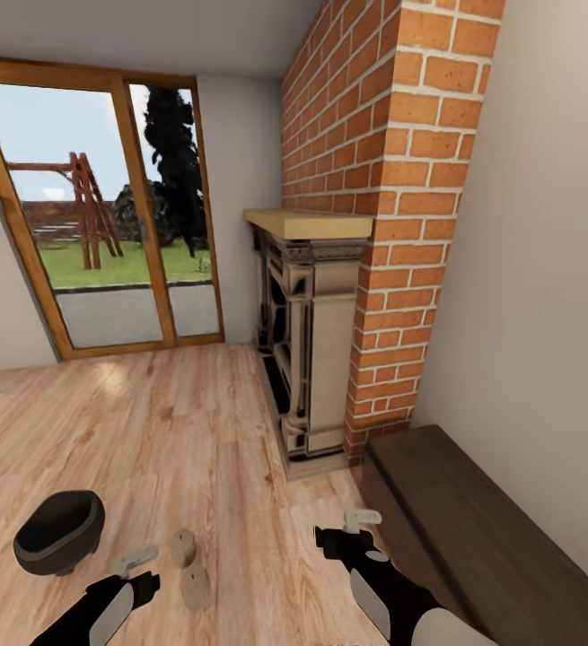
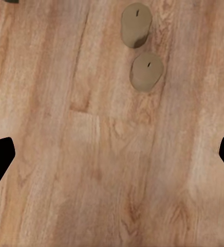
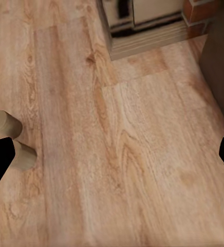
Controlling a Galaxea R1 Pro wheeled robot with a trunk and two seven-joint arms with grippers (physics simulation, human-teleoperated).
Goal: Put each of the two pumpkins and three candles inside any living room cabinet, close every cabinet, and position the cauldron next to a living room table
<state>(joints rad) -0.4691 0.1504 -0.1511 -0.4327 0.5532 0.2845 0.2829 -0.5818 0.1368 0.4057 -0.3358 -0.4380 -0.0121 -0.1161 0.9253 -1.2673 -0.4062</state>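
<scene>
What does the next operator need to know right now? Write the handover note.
Left gripper: open, empty, over bare floor.
Right gripper: open, empty, beside the cabinet.
Two candles stand upright on the floor between the arms, close together.
Cauldron sits on the floor beyond the left arm.
Cabinet along the wall near the fireplace; no drawer seen open.
Done: nothing stowed that can be seen.
Left: stow these candles, find the third candle and the pumpkins, close up, move the cauldron to a table.
</scene>
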